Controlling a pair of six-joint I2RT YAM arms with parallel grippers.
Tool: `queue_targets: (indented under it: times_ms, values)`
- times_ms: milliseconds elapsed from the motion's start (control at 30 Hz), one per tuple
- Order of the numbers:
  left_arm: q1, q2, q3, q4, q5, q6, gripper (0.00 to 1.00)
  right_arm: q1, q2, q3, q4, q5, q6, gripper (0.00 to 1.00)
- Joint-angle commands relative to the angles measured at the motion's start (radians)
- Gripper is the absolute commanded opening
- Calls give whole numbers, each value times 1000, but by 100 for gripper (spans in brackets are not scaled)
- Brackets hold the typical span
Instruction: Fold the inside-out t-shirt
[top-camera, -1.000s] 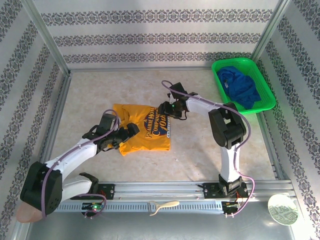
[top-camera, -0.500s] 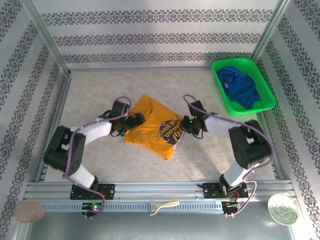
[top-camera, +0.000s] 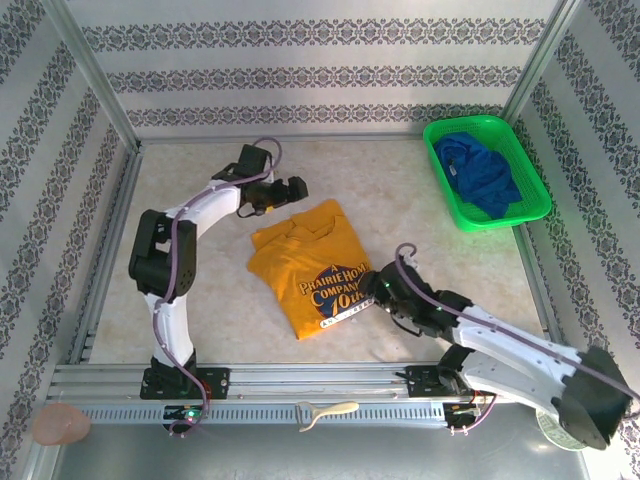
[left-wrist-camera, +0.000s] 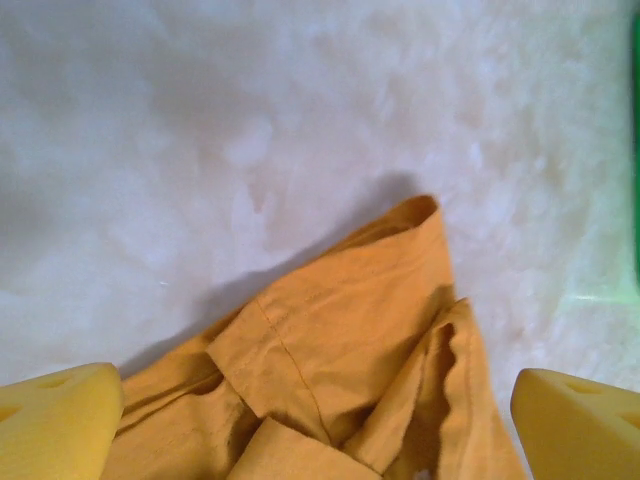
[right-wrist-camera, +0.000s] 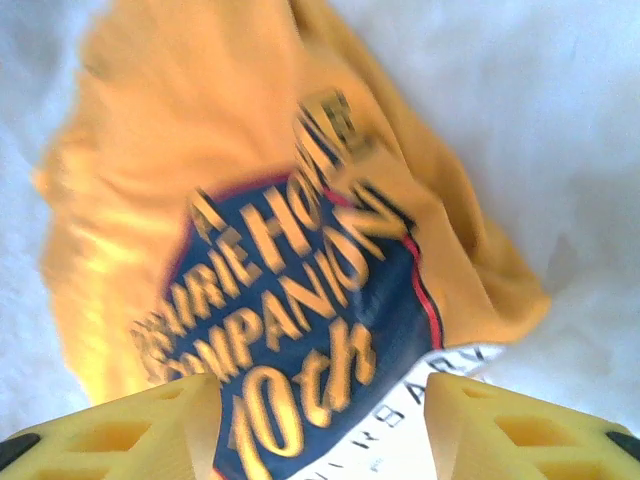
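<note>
The inside-out t-shirt (top-camera: 305, 248) is an orange-yellow heap in the middle of the table, showing a dark blue printed badge with yellow lettering (top-camera: 335, 292). My left gripper (top-camera: 296, 188) stands open just beyond the shirt's far edge. In the left wrist view its yellow fingertips (left-wrist-camera: 58, 418) sit wide apart over a folded sleeve and hem (left-wrist-camera: 345, 340). My right gripper (top-camera: 368, 290) is open at the shirt's near right corner. In the right wrist view the gripper (right-wrist-camera: 320, 440) has the print (right-wrist-camera: 300, 320) lying between and under the pads (right-wrist-camera: 125, 430), which do not pinch it.
A green basket (top-camera: 487, 216) with a dark blue garment (top-camera: 482, 176) stands at the far right. Metal frame rails (top-camera: 320, 380) border the table's near edge. Below the rail lie a cream tool (top-camera: 325, 412) and a white disc (top-camera: 566, 419).
The shirt has turned and slid toward the near right. My left gripper has swung to its far side. My right arm has drawn back near, its gripper now standing open over the print.
</note>
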Motion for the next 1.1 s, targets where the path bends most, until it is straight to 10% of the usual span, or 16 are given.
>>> queue_targets:
  times_ms: [0, 133, 333, 767, 1067]
  values:
    - [30, -159, -35, -93, 20, -13, 99, -142, 9, 125, -61, 28, -220, 59]
    - [27, -328, -253, -48, 44, -161, 100, -362, 241, 277, 83, -291, -515, 61]
    - [-5, -581, -651, 142, 6, -355, 100, -415, 685, 581, 10, -570, -738, 60]
    - [-18, -398, -679, 307, 41, -347, 100, -356, 690, 205, 242, -357, -442, 31]
    - [3, -262, -389, 108, 64, -130, 100, -264, 441, 30, 250, -237, -281, 40]
